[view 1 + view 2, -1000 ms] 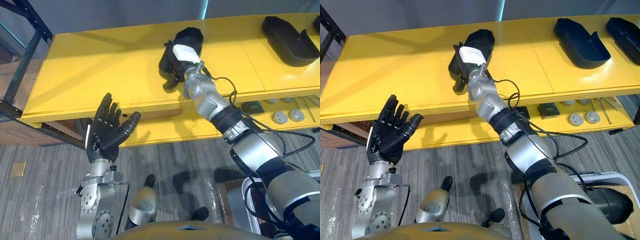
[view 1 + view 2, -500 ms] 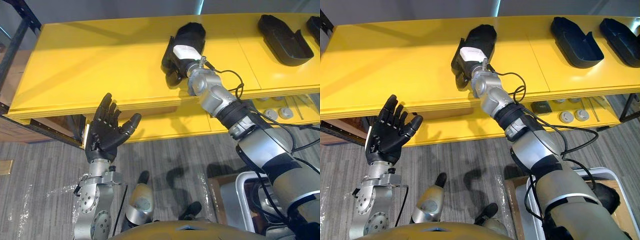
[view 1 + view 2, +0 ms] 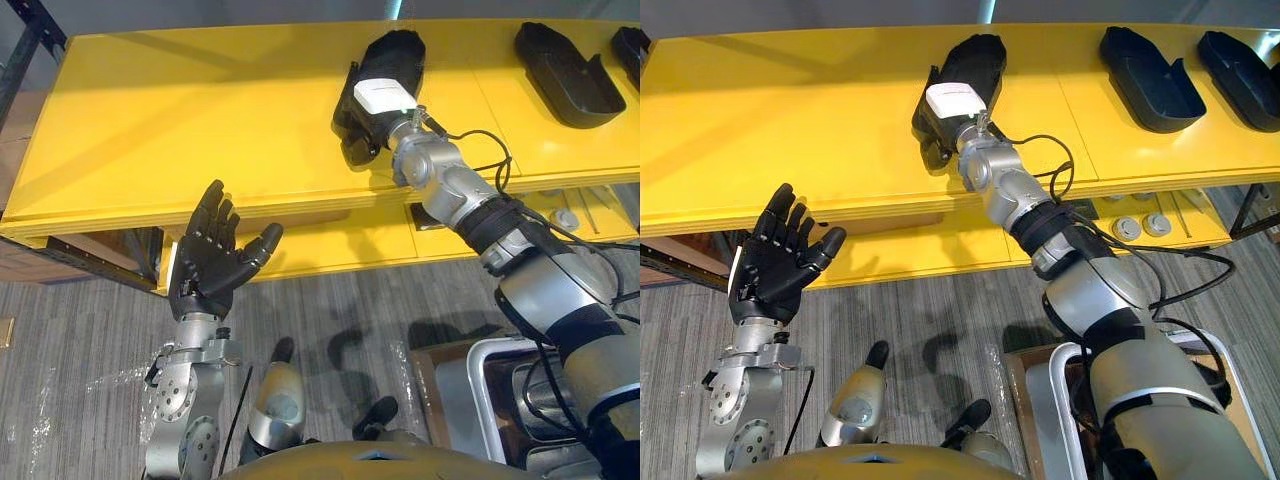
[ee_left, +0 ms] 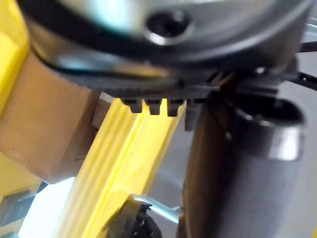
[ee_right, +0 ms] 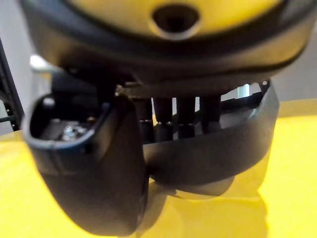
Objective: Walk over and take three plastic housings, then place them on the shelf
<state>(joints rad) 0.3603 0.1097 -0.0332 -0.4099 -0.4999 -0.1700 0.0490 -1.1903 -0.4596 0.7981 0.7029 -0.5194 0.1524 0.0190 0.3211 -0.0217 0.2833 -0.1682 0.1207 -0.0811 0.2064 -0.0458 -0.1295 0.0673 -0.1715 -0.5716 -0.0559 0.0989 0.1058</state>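
My right hand (image 3: 372, 108) is clamped on a black plastic housing (image 3: 397, 50) at the middle of the yellow shelf board (image 3: 180, 120). Two more black housings (image 3: 1152, 66) lie well apart to its right, and open yellow surface stretches to its left. My left hand (image 3: 205, 268) is splayed before the board's front edge.

Bright, even light from above; shadows soft. Shelf (image 3: 200, 110) top evenly lit, lower level (image 3: 330, 245) in shade. Faint shadow band across shelf's far-left corner. Pale sheen on floor (image 3: 90, 340). R wrist view: housing (image 5: 213, 148) throws soft shadow on shelf. L wrist view: blown-out white patch by shelf edge.
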